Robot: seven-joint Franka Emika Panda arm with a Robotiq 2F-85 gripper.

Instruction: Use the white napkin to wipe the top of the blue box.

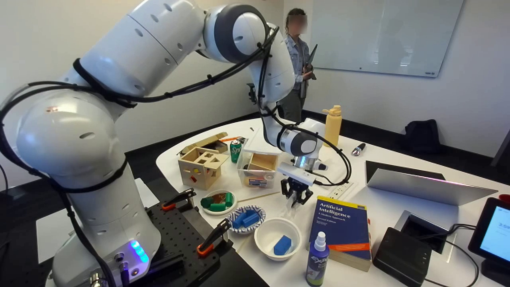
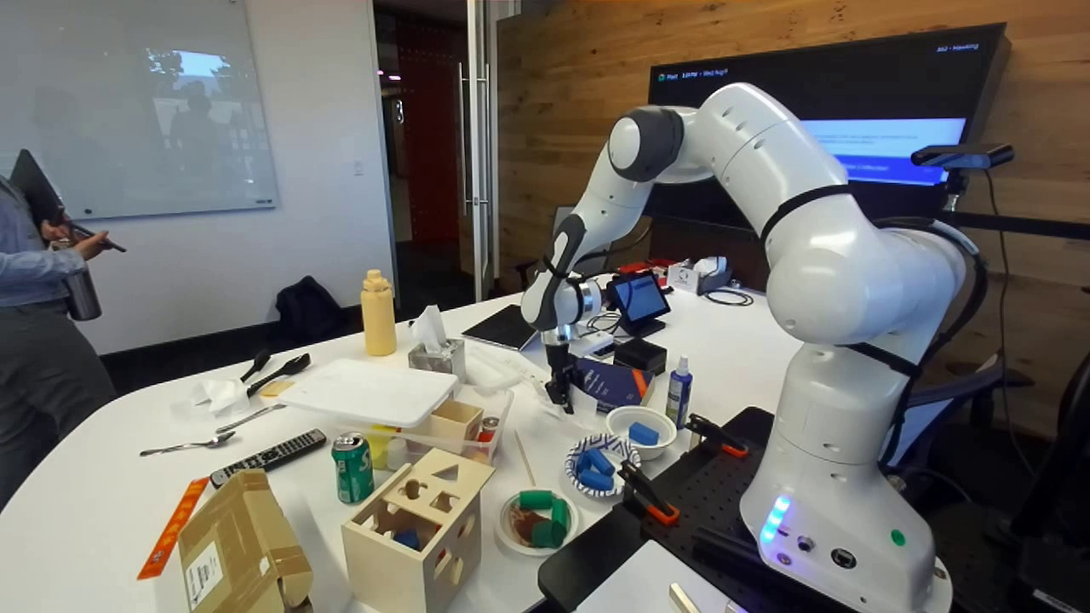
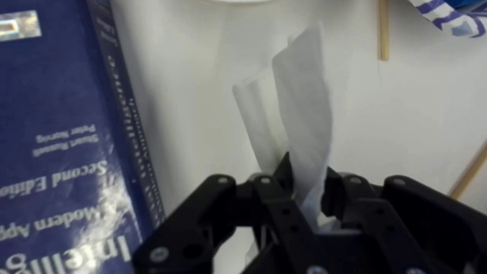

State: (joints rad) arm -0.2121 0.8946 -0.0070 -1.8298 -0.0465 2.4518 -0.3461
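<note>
A cluttered white table (image 2: 111,511) stretches across the room. Over it arches a white robot arm (image 1: 151,52), its wrist low near the table. The task's blue box (image 1: 342,225) appears to be a thick dark-blue book titled "Artificial Intelligence", lying flat on the table, cover up. Near it stands a white bowl (image 1: 267,234). Just beside the book's spine, over the table rather than the cover, hangs the black gripper (image 3: 308,182), its jaws pinched narrow on a folded white napkin (image 3: 304,95); loose ends stick out beyond them. Whether the cloth touches the table is hard to tell. The step in hand seems to be carrying the napkin to the book: it is already grasped, and wiping seems not to have begun. The next move likely calls for raising the napkin enough to clear the book's edge, shifting it sideways above the cover, then lowering it gently until the cloth meets the surface, ready to wipe.
</note>
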